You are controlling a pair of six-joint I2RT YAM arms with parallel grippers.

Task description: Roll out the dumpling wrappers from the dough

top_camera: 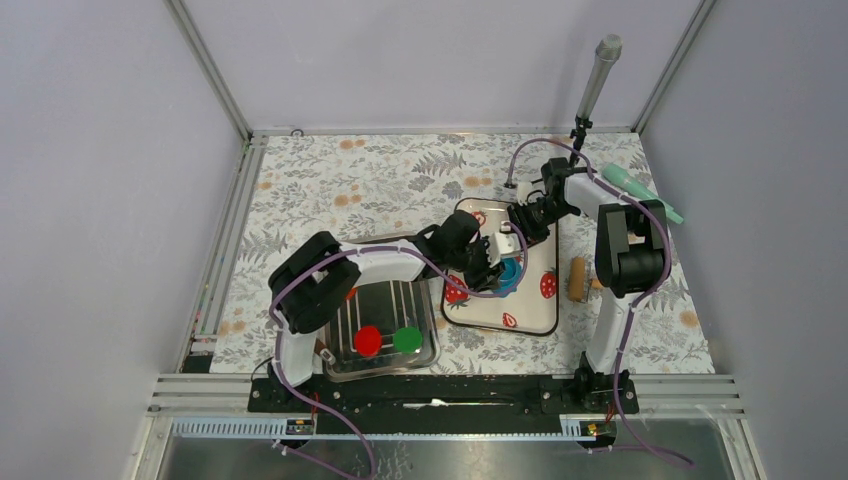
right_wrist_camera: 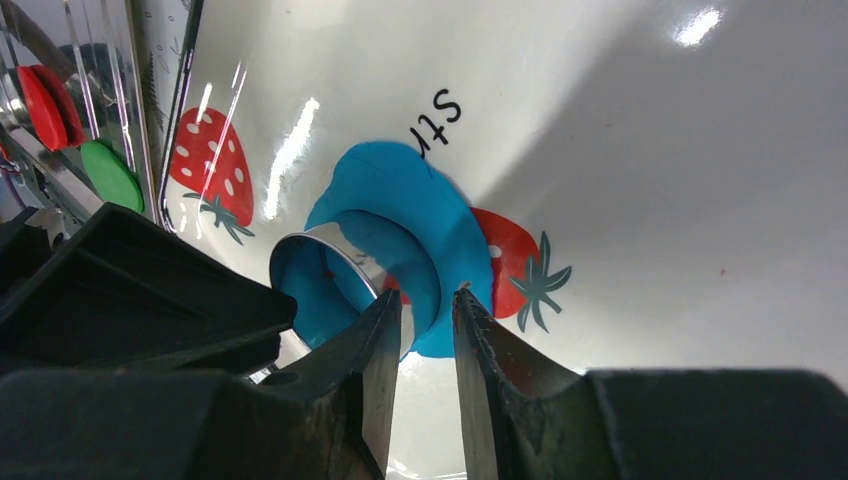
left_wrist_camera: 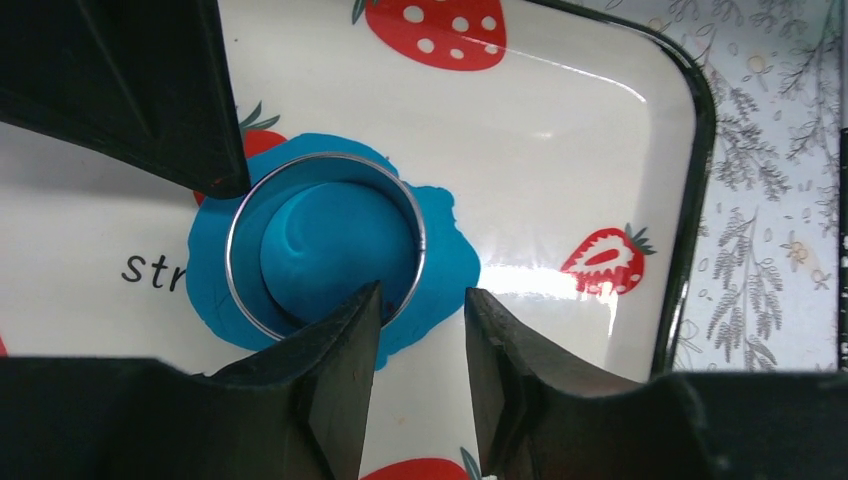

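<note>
On the strawberry tray (left_wrist_camera: 560, 130), flat bright-blue dough (left_wrist_camera: 340, 250) bears a metal ring (left_wrist_camera: 232, 235).

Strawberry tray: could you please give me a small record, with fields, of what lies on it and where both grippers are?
strawberry tray: white, black rim, bears the dough
dough: blue, flattened ragged patch
ring cutter: metal, stands on the dough
left gripper: open, tips at the cutter's near edge
right gripper: open, astride the cutter's wall
metal tray: holds a red disc and a green disc
</note>
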